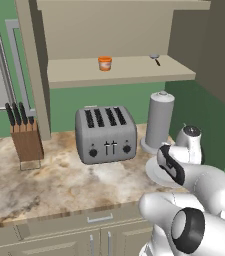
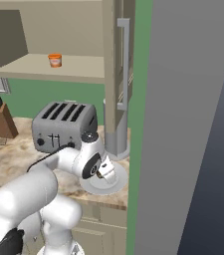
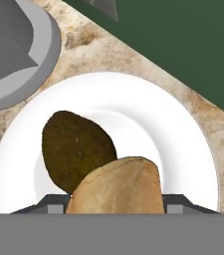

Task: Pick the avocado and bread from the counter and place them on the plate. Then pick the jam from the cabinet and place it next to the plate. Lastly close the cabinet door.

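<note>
The cabinet (image 1: 109,35) hangs open on the far wall, its beige shelf exposed, with the door (image 2: 119,64) swung out at the right of the shelf as the right base view shows. Below it, the marbled counter (image 1: 44,180) runs left to right and carries a knife block (image 1: 26,137) at the far left, a grey four-slot toaster (image 1: 105,134) in the middle, and a tall grey cylindrical canister (image 1: 158,122) to the right of the toaster. The white arm reaches over the right end of the counter, and the gripper (image 2: 103,173) hangs just above the plate (image 3: 183,129), which lies near the front edge, just in front of the canister base. In the hand view the avocado (image 3: 76,149) rests on the plate. The bread (image 3: 118,187) sits between the jaws, which are clamped on it, in front of the avocado and overlapping it in that view; whether the bread touches the plate cannot be told. The jam (image 1: 104,63) stands upright on the cabinet shelf, left of centre. A small dark-handled utensil (image 1: 155,59) lies on the same shelf, well apart to the right.
</note>
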Available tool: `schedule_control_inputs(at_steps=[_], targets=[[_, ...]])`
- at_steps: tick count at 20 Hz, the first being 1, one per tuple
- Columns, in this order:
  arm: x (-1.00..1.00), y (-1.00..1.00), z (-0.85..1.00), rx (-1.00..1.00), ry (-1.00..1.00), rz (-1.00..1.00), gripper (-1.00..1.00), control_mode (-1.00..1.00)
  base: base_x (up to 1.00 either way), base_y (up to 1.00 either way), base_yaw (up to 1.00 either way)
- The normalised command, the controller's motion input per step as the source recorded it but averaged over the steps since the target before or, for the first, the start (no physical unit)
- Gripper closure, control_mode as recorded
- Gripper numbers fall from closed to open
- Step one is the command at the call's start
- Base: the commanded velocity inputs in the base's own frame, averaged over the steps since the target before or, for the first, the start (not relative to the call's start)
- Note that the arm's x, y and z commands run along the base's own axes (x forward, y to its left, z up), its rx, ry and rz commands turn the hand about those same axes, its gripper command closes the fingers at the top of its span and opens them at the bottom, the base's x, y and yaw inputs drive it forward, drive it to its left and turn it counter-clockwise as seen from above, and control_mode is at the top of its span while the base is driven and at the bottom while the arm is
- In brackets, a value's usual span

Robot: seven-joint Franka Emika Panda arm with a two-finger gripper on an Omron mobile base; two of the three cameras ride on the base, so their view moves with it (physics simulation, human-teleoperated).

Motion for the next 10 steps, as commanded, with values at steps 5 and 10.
schedule_control_inputs(at_steps=[5,10], targets=[[-0.11,0.17,-0.16,0.0,-0.06,0.0,1.0,-1.0,0.0,0.0,0.0],[-0.13,0.04,-0.36,-0.01,-0.03,-0.01,1.0,-1.0,0.0,0.0,0.0]])
